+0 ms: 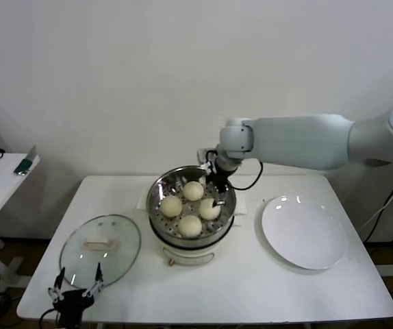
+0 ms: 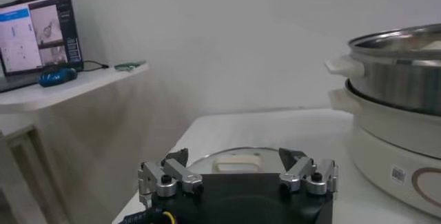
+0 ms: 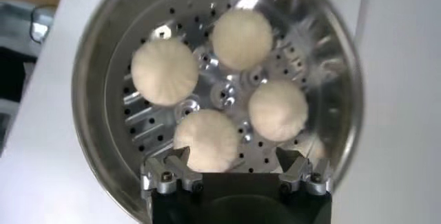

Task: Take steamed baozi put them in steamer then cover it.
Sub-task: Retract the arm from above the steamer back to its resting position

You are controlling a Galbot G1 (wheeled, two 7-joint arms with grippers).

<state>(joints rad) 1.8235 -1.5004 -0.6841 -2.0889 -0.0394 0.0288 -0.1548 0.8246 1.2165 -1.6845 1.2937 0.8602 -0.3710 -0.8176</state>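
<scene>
**A:** Where do the buns stand?

**B:** All four buns (image 1: 189,204) lie in the steamer (image 1: 157,205), on its holed tray, in the middle of the bench (image 1: 251,288). The plate (image 1: 305,233) on the robot's right side holds nothing. So I judge the loading done and only the covering left.

**A:** And the right pincer (image 1: 217,193)?

**B:** It hangs over the far right part of the pot, just above the buns. Its fingers are spread wide with nothing between them; its wrist view looks straight down on the four buns.

**A:** Then the lid is what matters. Where is it?

**B:** The lid (image 1: 100,250) lies flat on the bench, to the robot's left of the steamer and a little nearer the robot. The left pincer (image 1: 77,287) sits at the lid's near edge, fingers wide and holding nothing. It is by far the nearer arm; the right one would have to cross over the pot.

**A:** How does the handle run?

**B:** The handle (image 1: 98,243) is oblong and runs roughly left to right in the head view, beyond the left pincer.

**A:** Anything hard to see?

**B:** In the left wrist view the pincer's own body hides most of the lid; only a strip of handle and rim shows. The steamer's far side is cut off there, too.
</scene>
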